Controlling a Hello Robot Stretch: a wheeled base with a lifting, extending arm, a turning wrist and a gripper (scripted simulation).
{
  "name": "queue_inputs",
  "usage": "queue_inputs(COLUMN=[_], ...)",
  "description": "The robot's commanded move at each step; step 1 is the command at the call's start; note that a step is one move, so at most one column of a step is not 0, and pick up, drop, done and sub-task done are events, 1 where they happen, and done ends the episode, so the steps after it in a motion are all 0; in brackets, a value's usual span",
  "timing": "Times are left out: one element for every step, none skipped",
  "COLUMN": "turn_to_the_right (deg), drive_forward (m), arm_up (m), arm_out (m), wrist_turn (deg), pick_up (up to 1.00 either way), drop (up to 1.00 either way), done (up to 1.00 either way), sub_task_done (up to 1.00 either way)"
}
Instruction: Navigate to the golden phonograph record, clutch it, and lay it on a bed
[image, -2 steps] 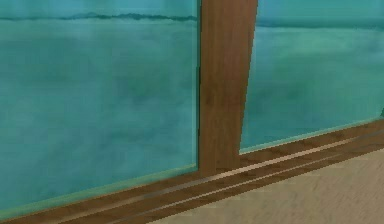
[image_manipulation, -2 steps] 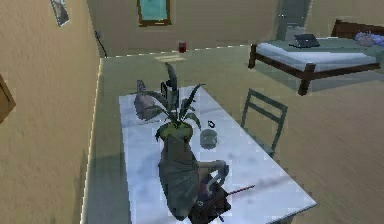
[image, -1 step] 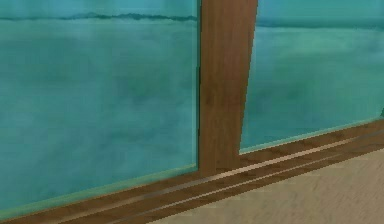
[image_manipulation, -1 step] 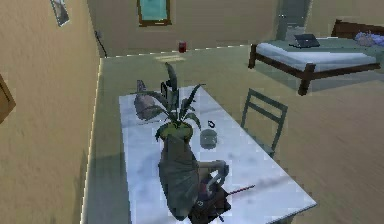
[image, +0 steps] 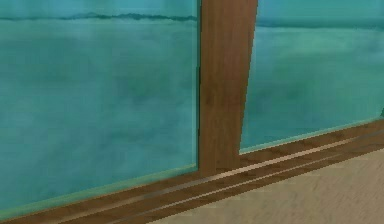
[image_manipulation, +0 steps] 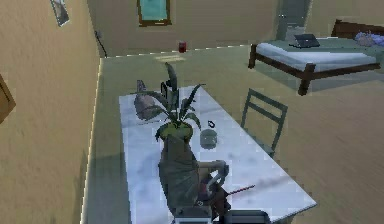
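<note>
Near the arm side view's bottom edge my gripper (image_manipulation: 228, 190) shows as a dark body with thin fingers, over the near end of a long white table (image_manipulation: 255, 165). A tall grey lumpy thing (image_manipulation: 180, 165) stands on the table right beside it, so I cannot tell whether the gripper holds anything. A bed (image_manipulation: 320, 58) with a dark wooden frame and a pale cover stands at the upper right, with a dark laptop-like thing (image_manipulation: 305, 41) lying on it.
A leafy plant in a yellowish pot (image_manipulation: 177, 112), a small grey cup (image_manipulation: 209, 137) and a grey object (image_manipulation: 148, 103) stand on the table. A chair (image_manipulation: 262, 118) is at its right side. A small red thing (image_manipulation: 183, 45) is near the far wall. In the forward view, a teal glass pane (image: 100, 100) with a brown frame post (image: 226, 80) is close ahead.
</note>
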Motion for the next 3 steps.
queue_inputs(turn_to_the_right=[0.0,0.0,0.0], drive_forward=[0.0,0.0,0.0], arm_up=[0.0,0.0,0.0], arm_out=[0.12,0.0,0.0], wrist_turn=[0.0,45.0,45.0], pick_up=[0.0,0.0,0.0], drop=[0.0,0.0,0.0], done=[0.0,0.0,0.0], sub_task_done=[0.0,0.0,0.0])
